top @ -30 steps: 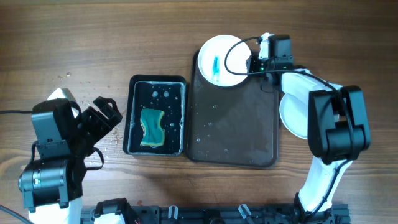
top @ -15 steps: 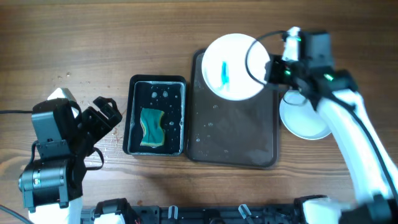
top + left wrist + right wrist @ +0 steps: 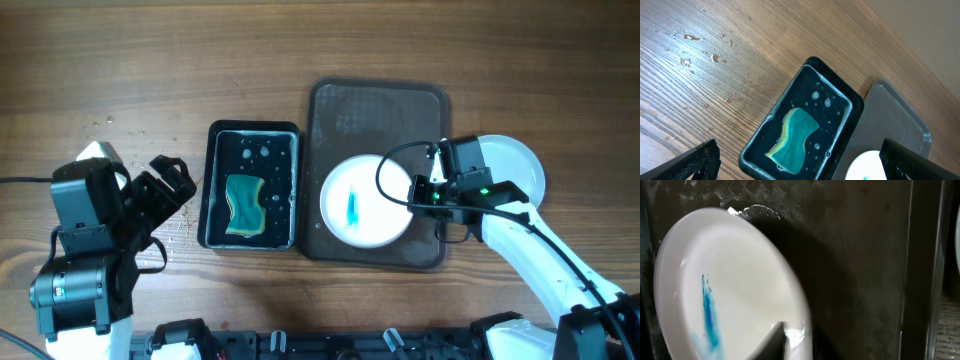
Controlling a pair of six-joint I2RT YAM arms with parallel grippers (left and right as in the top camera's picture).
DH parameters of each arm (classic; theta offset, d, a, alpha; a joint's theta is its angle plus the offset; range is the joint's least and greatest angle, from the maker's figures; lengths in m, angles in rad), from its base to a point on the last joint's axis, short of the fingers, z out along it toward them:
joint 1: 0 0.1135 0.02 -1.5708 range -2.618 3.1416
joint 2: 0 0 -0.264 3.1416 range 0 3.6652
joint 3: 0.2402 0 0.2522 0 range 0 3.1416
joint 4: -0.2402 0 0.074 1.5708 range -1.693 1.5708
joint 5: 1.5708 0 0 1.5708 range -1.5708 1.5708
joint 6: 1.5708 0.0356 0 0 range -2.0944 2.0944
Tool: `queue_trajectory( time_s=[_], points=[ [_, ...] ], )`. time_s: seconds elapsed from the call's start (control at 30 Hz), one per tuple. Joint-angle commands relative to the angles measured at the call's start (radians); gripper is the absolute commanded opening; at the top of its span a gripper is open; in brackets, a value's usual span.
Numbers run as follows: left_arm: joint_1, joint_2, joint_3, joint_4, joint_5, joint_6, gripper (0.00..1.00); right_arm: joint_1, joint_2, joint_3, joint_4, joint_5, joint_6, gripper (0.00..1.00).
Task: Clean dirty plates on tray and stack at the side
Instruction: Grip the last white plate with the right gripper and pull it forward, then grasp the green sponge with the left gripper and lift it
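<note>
One smeared plate, blue-streaked at its centre, sat over the near end of the brown tray. My right gripper was clamped on its rim, on the side toward the tray's right edge. In my right wrist view one finger lay across the plate's white face, and the plate threw a dark shadow onto the tray. Just off the tray's right edge, on the wooden table, lay a clean plate; whether another lay beneath it I could not tell. Left of the tray stood a black tray holding a teal sponge. My left gripper hung farther left, jaws spread wide, holding nothing.
</note>
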Motion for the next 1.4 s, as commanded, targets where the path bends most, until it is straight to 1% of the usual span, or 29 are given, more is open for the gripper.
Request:
queue_trajectory(
  time_s=[0.0, 0.07, 0.13, 0.27, 0.33, 0.37, 0.43, 0.5, 0.53, 0.57, 0.6, 0.63, 0.7, 0.73, 0.8, 0.83, 0.87, 0.93, 0.97, 1.0, 1.03, 1.07, 1.13, 1.23, 1.27, 1.3, 1.37],
  points=[
    [0.008, 0.0, 0.012, 0.003, 0.008, -0.01, 1.0, 0.004, -0.013, -0.001, 0.005, -0.013, -0.013, 0.26],
    [0.008, 0.0, 0.012, 0.028, 0.014, -0.013, 1.0, 0.004, -0.034, 0.018, -0.026, -0.013, -0.041, 0.29],
    [0.008, 0.0, 0.012, 0.04, 0.122, -0.014, 1.0, 0.004, -0.077, 0.043, -0.074, -0.014, -0.048, 0.3],
    [0.008, 0.0, 0.012, 0.037, 0.236, -0.014, 1.0, 0.004, -0.214, 0.08, -0.18, -0.023, -0.11, 0.3],
    [0.005, 0.003, 0.012, 0.035, 0.322, -0.009, 1.0, 0.004, -0.3, 0.08, -0.21, -0.05, -0.142, 0.31],
    [-0.007, 0.014, 0.012, 0.027, 0.351, -0.009, 1.0, 0.004, -0.329, 0.08, -0.219, -0.049, -0.141, 0.32],
    [-0.066, 0.055, 0.008, -0.018, 0.356, -0.006, 1.0, 0.004, -0.38, 0.08, -0.227, -0.061, -0.138, 0.33],
    [-0.167, 0.122, -0.029, -0.027, 0.333, 0.019, 1.0, 0.004, -0.399, 0.08, -0.221, -0.063, -0.12, 0.33],
    [-0.215, 0.155, -0.049, -0.026, 0.304, 0.024, 0.97, 0.004, -0.399, 0.08, -0.218, -0.063, -0.115, 0.33],
    [-0.277, 0.206, -0.074, -0.026, 0.243, 0.023, 0.93, 0.004, -0.393, 0.079, -0.216, -0.063, -0.115, 0.34],
    [-0.322, 0.251, -0.09, -0.03, 0.179, 0.016, 0.91, 0.004, -0.388, 0.079, -0.216, -0.063, -0.114, 0.34],
    [-0.359, 0.3, -0.102, -0.032, 0.103, -0.01, 0.88, 0.004, -0.38, 0.079, -0.217, -0.063, -0.114, 0.34],
    [-0.417, 0.441, -0.114, -0.015, -0.058, -0.113, 0.86, 0.004, -0.355, 0.077, -0.219, -0.063, -0.114, 0.34],
    [-0.427, 0.502, -0.114, 0.016, -0.072, -0.115, 0.8, 0.004, -0.342, 0.076, -0.219, -0.063, -0.112, 0.34],
    [-0.43, 0.597, -0.114, 0.058, -0.071, -0.116, 0.58, 0.004, -0.318, 0.076, -0.22, -0.072, -0.102, 0.34],
    [-0.43, 0.641, -0.114, 0.07, -0.072, -0.12, 0.5, 0.004, -0.308, 0.076, -0.219, -0.076, -0.088, 0.34],
    [-0.43, 0.711, -0.114, 0.081, -0.072, -0.144, 0.45, 0.004, -0.289, 0.076, -0.219, -0.075, -0.082, 0.34],
    [-0.431, 0.802, -0.114, 0.097, -0.073, -0.148, 0.45, 0.004, -0.261, 0.076, -0.218, -0.075, -0.078, 0.34],
    [-0.431, 0.847, -0.114, 0.108, -0.08, -0.148, 0.42, 0.004, -0.248, 0.076, -0.219, -0.079, -0.068, 0.34],
    [-0.431, 0.897, -0.114, 0.122, -0.088, -0.148, 0.35, 0.004, -0.237, 0.076, -0.22, -0.088, -0.06, 0.34],
    [-0.431, 0.916, -0.114, 0.133, -0.087, -0.148, 0.21, 0.004, -0.231, 0.076, -0.22, -0.094, -0.06, 0.34],
    [-0.431, 0.945, -0.114, 0.151, -0.082, -0.148, 0.04, 0.004, -0.225, 0.076, -0.218, -0.091, -0.061, 0.34],
    [-0.431, 0.946, -0.106, 0.169, -0.048, -0.137, 0.04, 0.004, -0.22, 0.076, -0.211, -0.09, -0.06, 0.34],
    [-0.431, 0.888, -0.057, 0.111, -0.029, -0.137, 0.04, 0.004, -0.22, 0.076, -0.209, -0.089, -0.06, 0.34],
    [-0.431, 0.861, -0.039, 0.08, -0.031, -0.137, 0.12, 0.004, -0.22, 0.076, -0.21, -0.089, -0.061, 0.34],
    [-0.431, 0.838, -0.029, 0.063, -0.035, -0.131, 0.25, 0.004, -0.22, 0.076, -0.208, -0.082, -0.063, 0.34],
    [-0.431, 0.761, -0.026, 0.065, -0.064, -0.088, 0.63, 0.004, -0.22, 0.076, -0.204, -0.07, -0.06, 0.34]
  ],
)
